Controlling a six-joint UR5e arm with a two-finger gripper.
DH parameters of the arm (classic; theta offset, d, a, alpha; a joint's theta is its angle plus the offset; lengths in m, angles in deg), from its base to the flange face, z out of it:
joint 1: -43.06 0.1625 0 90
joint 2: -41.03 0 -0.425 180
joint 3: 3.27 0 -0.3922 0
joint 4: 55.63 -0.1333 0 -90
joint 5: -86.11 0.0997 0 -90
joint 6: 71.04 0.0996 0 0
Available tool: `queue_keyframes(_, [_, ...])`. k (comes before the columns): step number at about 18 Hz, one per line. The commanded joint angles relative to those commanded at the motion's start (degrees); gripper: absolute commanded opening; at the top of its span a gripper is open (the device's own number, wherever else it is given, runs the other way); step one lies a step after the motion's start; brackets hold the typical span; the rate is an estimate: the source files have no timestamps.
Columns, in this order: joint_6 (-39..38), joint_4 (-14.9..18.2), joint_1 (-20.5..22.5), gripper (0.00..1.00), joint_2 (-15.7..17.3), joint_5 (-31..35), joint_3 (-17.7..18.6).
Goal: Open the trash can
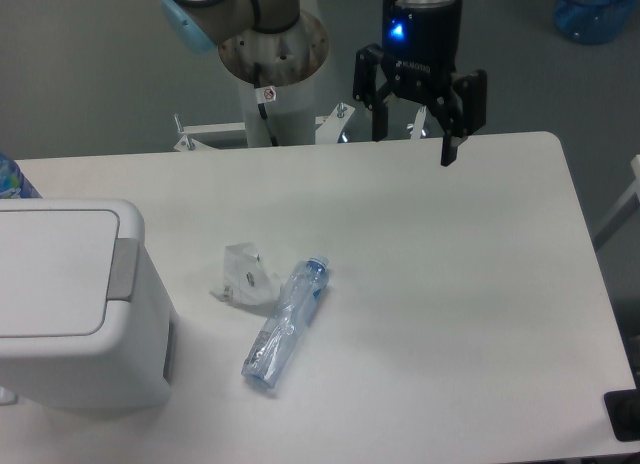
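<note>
At the left edge of the counter [430, 284] sits the trash can [75, 304], boxy and white, its flat lid down and flush, the grey push tab in the middle of the lid's right side. That tells me the lid swings up from its right edge, at the grey tab, so I judge the lift has to come from that side, not from the hinge. Just right of the bin lies a crumpled scrap of clear plastic [243, 274], and touching it, a crushed clear bottle [285, 324] stretched on its side. Neither matters to this job; I should pass above them rather than sweep them along. Further right, over the counter's back edge and well apart from the bin, hang my jaws [415, 134], spread wide with nothing between them. To do this well I would cross high over the clutter, come down beside the lid's free edge, catch under the lip with one finger and raise it in an arc about the hinge, slowly, so the light bin does not tip or skid
</note>
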Motion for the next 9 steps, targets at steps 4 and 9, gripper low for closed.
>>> queue_keyframes(4, [-13.52,-4.91,-0.53,1.0,-0.52,-3.59,0.61])
queue_keyframes(9, [-25.32,-10.1,-3.34,1.0,-1.58,-6.15,1.14])
